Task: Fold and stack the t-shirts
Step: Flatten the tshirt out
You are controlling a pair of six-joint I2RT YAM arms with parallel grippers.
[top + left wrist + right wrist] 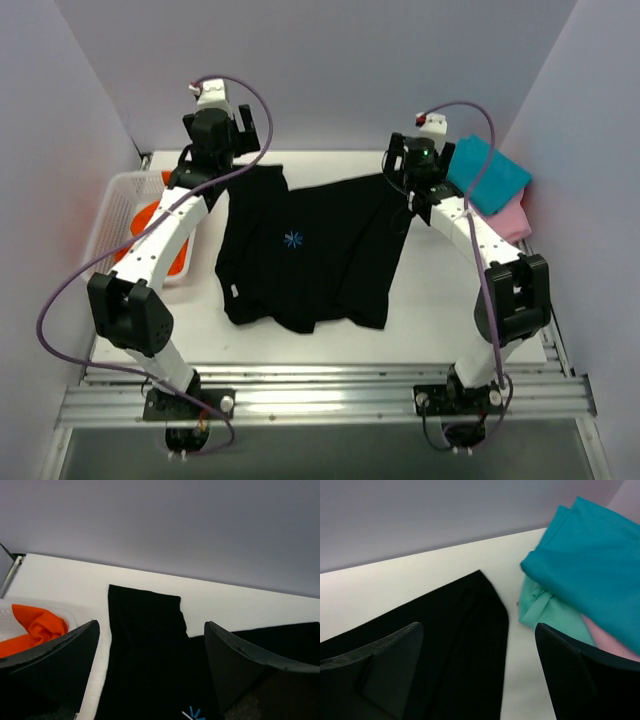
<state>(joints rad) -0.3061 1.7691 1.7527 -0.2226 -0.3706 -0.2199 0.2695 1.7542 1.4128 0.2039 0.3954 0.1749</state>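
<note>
Black shirt (300,250): spread out flat in the middle of the table (440,310), with the blue star mark facing up.
Feel: judged soft, light and floppy. It is likely to sag and bunch when lifted.
Where to hold: a pinch of cloth at each far sleeve edge is judged best.
Left claw (150,630): spread wide above the left sleeve, and nothing is held.
Right claw (479,627): spread wide above the right sleeve, and nothing is held.
Other shirts: the teal shirt (488,172) is folded on the pink shirt (515,225) at the back right. The orange shirt (160,240) is kept in the basket (105,210).
</note>
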